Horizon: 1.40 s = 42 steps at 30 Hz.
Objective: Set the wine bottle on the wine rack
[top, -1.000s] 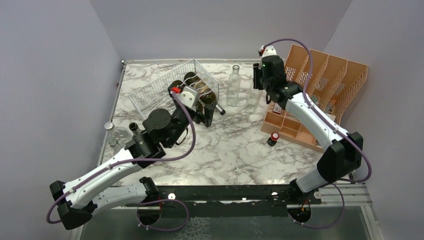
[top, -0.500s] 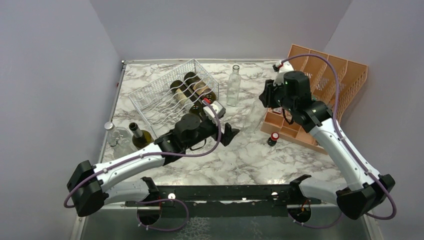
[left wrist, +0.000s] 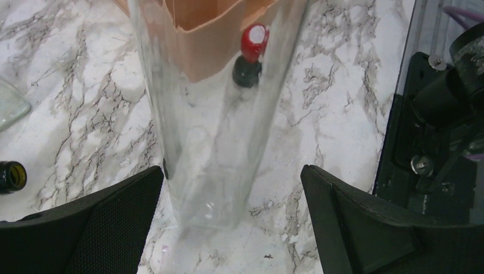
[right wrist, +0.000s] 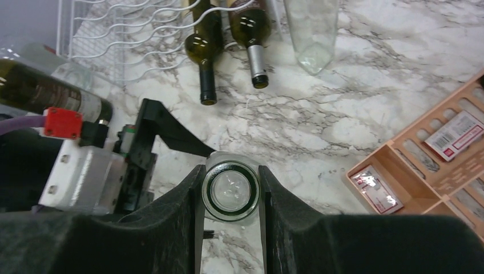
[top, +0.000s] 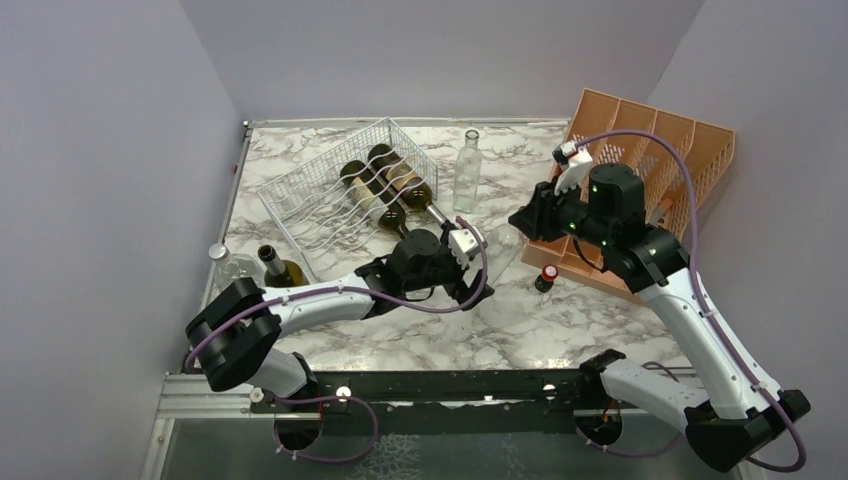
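Note:
A clear glass wine bottle (left wrist: 211, 125) is held tilted near the table's middle. Its round mouth (right wrist: 230, 191) is pinched between my right gripper's (right wrist: 231, 177) fingers, which are shut on the neck from above (top: 525, 220). My left gripper (left wrist: 232, 171) is open wide around the bottle's lower body; the left finger is close to the glass and the right finger is well apart from it. I cannot tell whether the base touches the marble. The white wire wine rack (top: 320, 190) sits at the back left with dark bottles (top: 385, 185) lying in it.
A second clear bottle (top: 468, 170) stands to the right of the rack. A dark bottle (top: 275, 268) and a clear jar (top: 225, 262) stand at the left edge. An orange tray (top: 580, 262), a red-capped vial (top: 547, 277) and an orange file organizer (top: 660, 150) fill the right.
My left arm swung right, away from the rack, and now straddles the clear bottle. My right arm carried that bottle from the back toward the table's middle.

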Each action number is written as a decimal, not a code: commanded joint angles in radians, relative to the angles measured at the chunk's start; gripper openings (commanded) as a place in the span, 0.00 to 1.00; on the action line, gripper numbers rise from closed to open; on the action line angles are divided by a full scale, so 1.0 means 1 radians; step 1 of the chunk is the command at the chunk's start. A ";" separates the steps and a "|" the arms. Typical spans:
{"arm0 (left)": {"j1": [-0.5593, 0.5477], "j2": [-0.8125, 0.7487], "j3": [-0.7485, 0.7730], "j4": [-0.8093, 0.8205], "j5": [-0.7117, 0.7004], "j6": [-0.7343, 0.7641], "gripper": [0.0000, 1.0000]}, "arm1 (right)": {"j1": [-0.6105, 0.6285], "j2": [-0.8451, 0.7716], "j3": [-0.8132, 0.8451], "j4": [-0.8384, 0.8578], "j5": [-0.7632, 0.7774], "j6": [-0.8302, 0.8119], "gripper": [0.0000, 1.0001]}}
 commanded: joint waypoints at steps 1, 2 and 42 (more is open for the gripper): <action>-0.004 0.039 0.003 0.127 0.026 0.095 0.99 | -0.004 -0.035 -0.013 0.046 -0.173 0.016 0.06; -0.005 0.043 -0.008 0.147 0.009 0.104 0.99 | -0.004 -0.036 -0.016 0.044 -0.186 0.013 0.06; -0.009 0.091 0.193 0.180 0.082 1.374 0.00 | -0.003 -0.127 0.036 -0.188 -0.079 -0.073 0.72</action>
